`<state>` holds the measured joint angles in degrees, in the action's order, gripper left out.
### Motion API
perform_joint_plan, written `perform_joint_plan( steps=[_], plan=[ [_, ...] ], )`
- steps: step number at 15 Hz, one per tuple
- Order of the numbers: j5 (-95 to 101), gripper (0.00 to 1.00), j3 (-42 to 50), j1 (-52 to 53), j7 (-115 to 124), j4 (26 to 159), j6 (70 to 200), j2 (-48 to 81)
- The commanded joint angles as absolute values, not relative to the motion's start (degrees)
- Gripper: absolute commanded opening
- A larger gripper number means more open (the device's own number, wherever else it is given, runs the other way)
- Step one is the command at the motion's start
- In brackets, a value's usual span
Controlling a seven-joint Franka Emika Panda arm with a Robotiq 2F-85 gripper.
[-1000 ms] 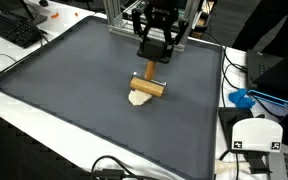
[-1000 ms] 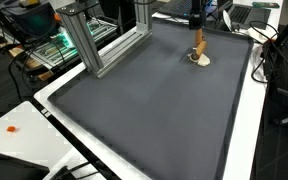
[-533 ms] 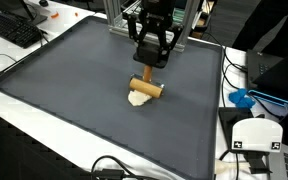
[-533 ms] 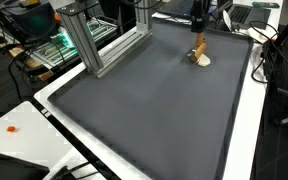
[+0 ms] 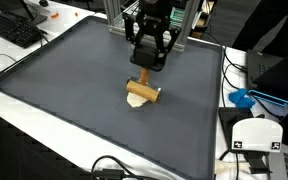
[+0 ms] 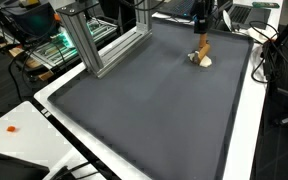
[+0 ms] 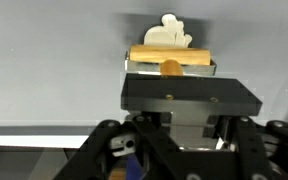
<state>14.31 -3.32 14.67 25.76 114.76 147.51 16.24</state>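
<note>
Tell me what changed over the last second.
The gripper, shut on the wooden roller, shifted slightly toward the near edge of the dark mat in an exterior view, bringing the roller further over the pale lump. Nothing was released. The pale lump and the mat stayed where they were.

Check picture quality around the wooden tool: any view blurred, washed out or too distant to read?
Wrist view: the wooden tool and cream lump are fairly sharp, the gripper body near the lens is soft, and the mat looks washed-out pale. Exterior views: even light, no glare on the dark mat; in an exterior view the wooden tool is small and distant, detail lost.
</note>
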Motion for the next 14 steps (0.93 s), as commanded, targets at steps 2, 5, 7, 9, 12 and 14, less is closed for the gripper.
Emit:
perform_joint_plan(
  steps=[2, 5, 7, 9, 12, 14],
  plan=[
    [17.73, 0.36, -1.16, 15.84, 28.72, 116.59, 150.81, 17.15],
    [16.06, 0.36, -2.03, 15.46, 26.82, 117.03, 148.27, 16.99],
    [14.55, 0.36, -2.88, 15.04, 24.96, 117.4, 145.06, 16.64],
    [13.61, 0.36, -3.46, 14.82, 24.05, 117.48, 141.82, 16.2],
    [12.33, 0.36, -4.19, 14.56, 22.64, 117.08, 137.1, 15.93],
    [11.92, 0.36, -4.44, 14.42, 21.71, 116.79, 134.7, 15.94]
  ],
)
